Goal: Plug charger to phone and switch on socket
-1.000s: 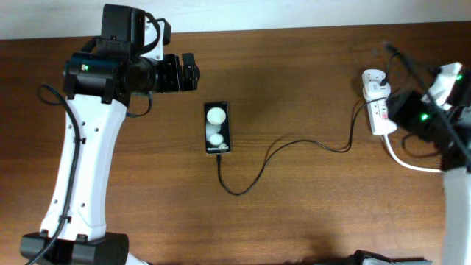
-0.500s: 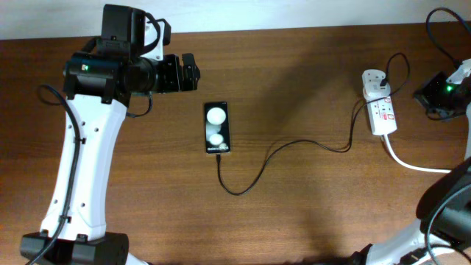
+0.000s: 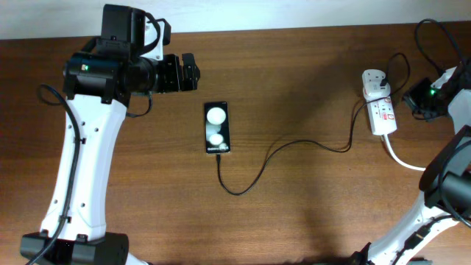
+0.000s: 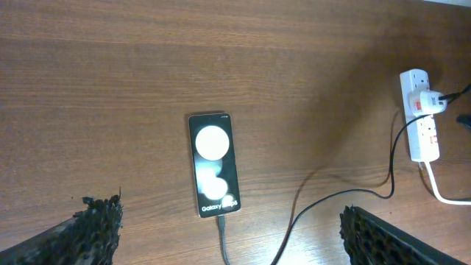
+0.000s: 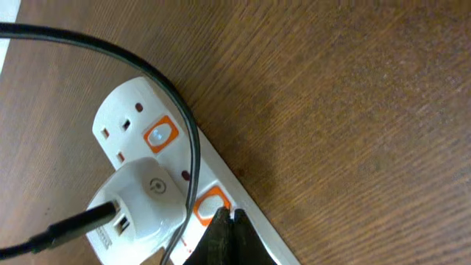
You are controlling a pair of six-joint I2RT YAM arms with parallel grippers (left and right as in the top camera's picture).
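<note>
Socket and right claw are very close. The claw's two dark fingers are pressed together into one point and hold nothing. That point sits at the second orange switch of the socket. I cannot tell if it touches the switch. Just beside it the white adapter is plugged in. The first orange switch is past that, near the round end. The thin black charger loops across the strip here. A sliver of the table edge shows near the socket's round end, so there is little room that way. The thick white cord runs off toward the right side.

Going out from there, a wide stretch of bare brown table lies between the socket and the phone. Only the charger crosses it. Its tip meets the end of the phone that has small white text. The phone lies flat, well apart from every table edge, with room all round.

The left claw hangs up and to the left of the phone and does not touch it. Its fingers are spread wide with nothing between them.

Half a second ago the right arm was farther out to the right. Now it is nearer the socket. The phone, the charger and the left arm have not moved.
</note>
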